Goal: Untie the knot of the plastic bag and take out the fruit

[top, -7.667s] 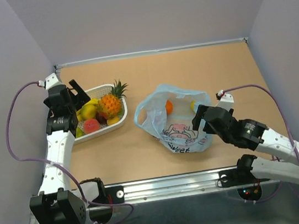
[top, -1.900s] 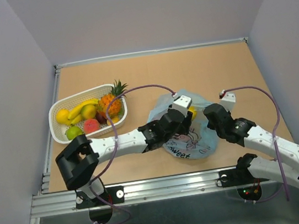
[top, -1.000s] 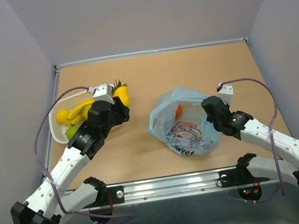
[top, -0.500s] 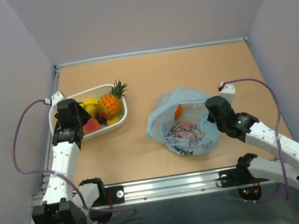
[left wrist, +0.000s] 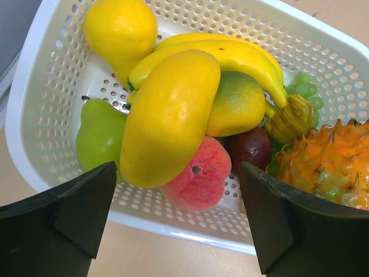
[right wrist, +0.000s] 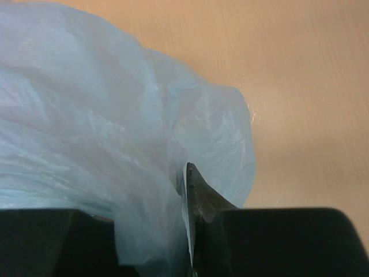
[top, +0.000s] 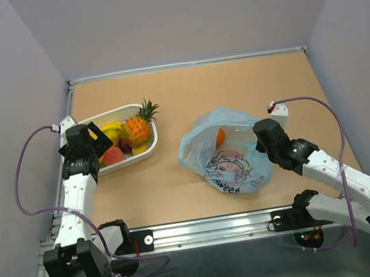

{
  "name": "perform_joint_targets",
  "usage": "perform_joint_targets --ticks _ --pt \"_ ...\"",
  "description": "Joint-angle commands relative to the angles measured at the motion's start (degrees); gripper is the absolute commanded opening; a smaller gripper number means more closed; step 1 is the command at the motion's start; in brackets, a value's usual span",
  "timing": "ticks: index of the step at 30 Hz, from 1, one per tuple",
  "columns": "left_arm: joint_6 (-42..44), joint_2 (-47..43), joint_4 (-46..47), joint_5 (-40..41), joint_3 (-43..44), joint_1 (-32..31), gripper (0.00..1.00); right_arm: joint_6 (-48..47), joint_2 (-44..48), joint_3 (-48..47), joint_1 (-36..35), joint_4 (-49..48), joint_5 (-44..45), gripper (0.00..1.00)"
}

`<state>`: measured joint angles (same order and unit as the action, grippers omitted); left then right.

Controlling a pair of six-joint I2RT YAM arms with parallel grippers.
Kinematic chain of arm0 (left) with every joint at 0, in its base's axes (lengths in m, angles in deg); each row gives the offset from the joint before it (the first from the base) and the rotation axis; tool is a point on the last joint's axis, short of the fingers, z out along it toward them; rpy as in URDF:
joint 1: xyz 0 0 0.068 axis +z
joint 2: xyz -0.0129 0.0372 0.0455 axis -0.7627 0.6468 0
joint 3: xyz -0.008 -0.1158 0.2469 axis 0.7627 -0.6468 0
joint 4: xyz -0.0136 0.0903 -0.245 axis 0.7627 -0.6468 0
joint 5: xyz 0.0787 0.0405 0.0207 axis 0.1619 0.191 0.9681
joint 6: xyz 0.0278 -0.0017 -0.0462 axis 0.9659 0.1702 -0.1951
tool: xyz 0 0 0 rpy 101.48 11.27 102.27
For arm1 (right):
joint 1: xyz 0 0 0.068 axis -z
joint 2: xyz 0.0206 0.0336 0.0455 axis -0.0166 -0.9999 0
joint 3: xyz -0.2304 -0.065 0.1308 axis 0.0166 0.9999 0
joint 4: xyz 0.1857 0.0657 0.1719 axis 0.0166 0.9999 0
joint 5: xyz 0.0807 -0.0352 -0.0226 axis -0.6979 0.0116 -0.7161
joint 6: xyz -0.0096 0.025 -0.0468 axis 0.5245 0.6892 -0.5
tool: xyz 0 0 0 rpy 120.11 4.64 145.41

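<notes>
1. Right gripper (top: 262, 140): jaws shut tight on a fold of the thin translucent light-blue plastic bag (top: 226, 163), at the bag's right edge.
2. The bag lies mid-way across the tan table (top: 232, 83) with its mouth gaping upward. No knot is visible, so I judge the untying done.
3. One round orange fruit (top: 220, 135) sits inside the bag, just under the mouth. The film and the cartoon print hide anything else in there.
4. Left gripper (left wrist: 176, 179): jaws wide apart, holding nothing, hovering over the white perforated plastic basket (left wrist: 173, 228) at the table's left side.
5. In the basket, a long yellow mango (left wrist: 167, 115) lies on top, touching a pink peach (left wrist: 199, 176). An orange pineapple with a green crown (top: 136, 127) is at the right end.
6. Step, as I read it: unloading fruit, between picks. Next, the left arm needs to cross to the bag mouth and go in with its jaws apart for the orange, while the right holds its pinch so the mouth stands open. The fruit is round and smooth, so centre the grip. The film is thin, so avoid snagging it.
</notes>
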<state>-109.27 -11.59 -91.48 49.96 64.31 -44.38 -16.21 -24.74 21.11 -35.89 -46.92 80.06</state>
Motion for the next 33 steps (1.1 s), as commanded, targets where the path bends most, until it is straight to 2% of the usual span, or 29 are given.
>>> perform_joint_targets --ticks 1,2,5,6,8,11,15,17,19,20,22,23,25,26,29,33 --pt "1.3 -1.4 1.2 0.6 -0.1 0.2 0.99 -1.5 0.1 -1.7 0.3 -1.4 -1.0 0.30" --pt "1.4 -1.6 1.2 0.7 -0.1 0.2 0.99 -2.4 0.3 -2.3 0.3 -1.4 -1.2 0.41" --pt "1.6 -2.0 1.3 0.7 -0.1 0.1 0.99 -4.1 0.4 -3.7 0.3 -1.3 -2.8 0.59" --pt "1.6 -2.6 1.2 0.5 -0.1 0.2 0.99 -4.5 0.5 -4.1 0.3 -1.2 -3.2 0.70" --pt "2.0 -3.3 1.5 -0.3 -0.3 0.2 0.99 -5.7 0.7 -5.5 0.3 -1.1 -5.0 0.86" --pt "3.5 -5.2 2.3 -4.5 -0.4 -0.2 0.99 -8.0 1.2 -7.0 0.3 -0.6 -7.6 0.99" --pt "5.5 -9.1 3.4 -9.6 0.7 -5.1 0.99 -10.1 1.9 -9.2 0.2 0.7 -9.0 1.00" --pt "6.2 -10.2 4.1 -10.9 2.3 -13.1 0.99 -10.7 2.1 -10.0 0.3 1.4 -8.7 1.00" --pt "5.6 -10.0 3.8 -10.9 3.9 -18.4 0.99 -11.0 2.5 -10.2 0.3 1.7 -8.3 1.00" --pt "5.2 -8.9 3.8 -10.9 5.4 -24.6 0.99 -11.2 2.6 -10.2 0.3 1.7 -8.0 1.00" --pt "5.3 -7.0 3.9 -10.1 7.2 -31.2 0.99 -11.4 2.8 -10.1 0.3 1.8 -7.6 1.00" --pt "6.2 -4.5 4.0 -8.5 8.9 -37.1 0.99 -11.5 3.2 -9.9 0.3 1.8 -7.4 1.00" --pt "6.9 -1.9 4.9 -5.3 11.1 -42.9 0.99 -11.5 3.5 -9.8 0.3 1.8 -7.7 1.00" --pt "7.1 1.2 5.0 -0.8 11.9 -47.4 0.99 -11.5 3.9 -9.5 0.3 1.8 -7.7 1.00" --pt "8.2 6.2 5.5 3.9 15.3 -51.5 0.99 -11.0 4.5 -8.8 0.3 1.8 -8.4 1.00" --pt "10.3 15.9 7.2 6.4 19.0 -55.4 0.99 -10.4 4.9 -7.5 0.3 1.8 -9.0 1.00"
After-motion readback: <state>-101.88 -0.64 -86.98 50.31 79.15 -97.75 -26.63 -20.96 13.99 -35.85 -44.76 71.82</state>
